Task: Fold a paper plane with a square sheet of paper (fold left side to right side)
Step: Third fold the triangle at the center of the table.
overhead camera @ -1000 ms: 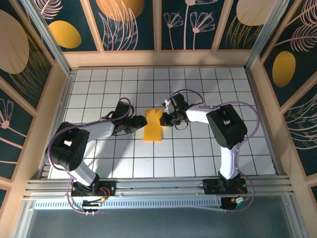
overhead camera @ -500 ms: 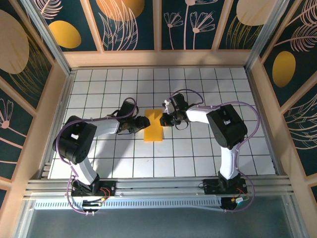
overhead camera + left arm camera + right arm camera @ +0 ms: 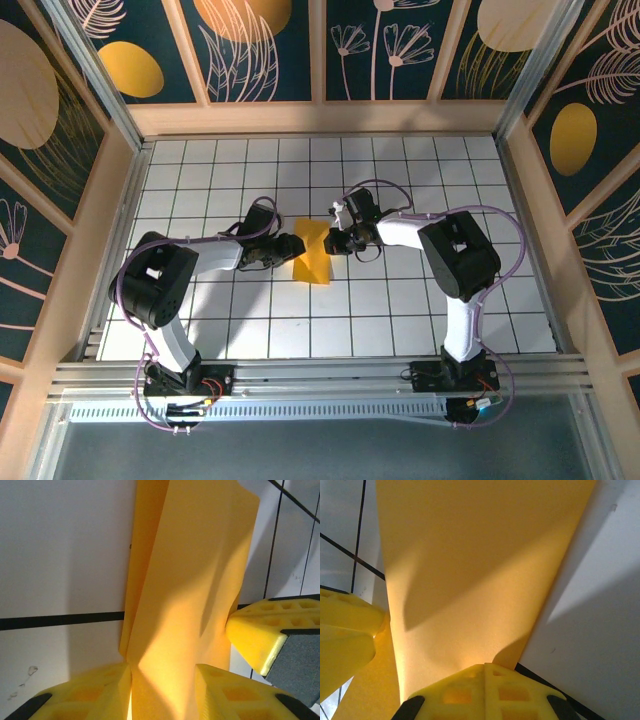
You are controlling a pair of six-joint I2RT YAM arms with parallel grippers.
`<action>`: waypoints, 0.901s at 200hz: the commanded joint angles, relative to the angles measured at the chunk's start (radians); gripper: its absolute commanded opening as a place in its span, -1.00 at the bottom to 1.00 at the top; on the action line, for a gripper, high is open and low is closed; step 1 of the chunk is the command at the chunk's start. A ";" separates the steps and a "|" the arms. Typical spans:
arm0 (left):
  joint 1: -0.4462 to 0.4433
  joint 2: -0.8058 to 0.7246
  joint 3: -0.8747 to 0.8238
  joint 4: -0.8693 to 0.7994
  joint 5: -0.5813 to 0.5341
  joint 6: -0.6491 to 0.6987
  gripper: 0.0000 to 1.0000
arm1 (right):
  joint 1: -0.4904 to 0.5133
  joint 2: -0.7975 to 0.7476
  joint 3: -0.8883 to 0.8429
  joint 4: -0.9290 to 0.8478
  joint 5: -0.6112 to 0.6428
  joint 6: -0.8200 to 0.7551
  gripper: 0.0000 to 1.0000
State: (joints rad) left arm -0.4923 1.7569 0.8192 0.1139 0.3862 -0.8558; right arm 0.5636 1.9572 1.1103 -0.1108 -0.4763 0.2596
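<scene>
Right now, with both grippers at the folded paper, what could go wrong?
The left gripper straddles a lifted flap of the square sheet of paper, jaws apart; closing may crumple it.
The right gripper, shut at the opposite edge, could drag or tear the sheet if either arm pulls.

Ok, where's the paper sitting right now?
In the top view, the square sheet of paper sits mid-table between the left claw at its left edge and the right claw at its far right corner.
</scene>
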 commanded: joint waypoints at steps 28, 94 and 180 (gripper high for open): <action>-0.006 -0.031 -0.031 0.045 0.008 -0.050 -0.19 | -0.011 0.000 -0.034 -0.095 0.071 -0.020 -1.00; -0.008 -0.114 -0.121 0.082 0.015 -0.143 -0.17 | -0.010 -0.003 -0.038 -0.099 0.079 -0.025 -1.00; -0.009 -0.058 -0.094 0.035 -0.013 -0.141 -0.29 | -0.010 -0.004 -0.023 -0.108 0.086 -0.029 -1.00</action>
State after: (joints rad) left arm -0.4923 1.6718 0.7033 0.1604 0.3775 -0.9970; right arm 0.5636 1.9511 1.1099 -0.1238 -0.4606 0.2592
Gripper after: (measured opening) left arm 0.367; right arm 0.047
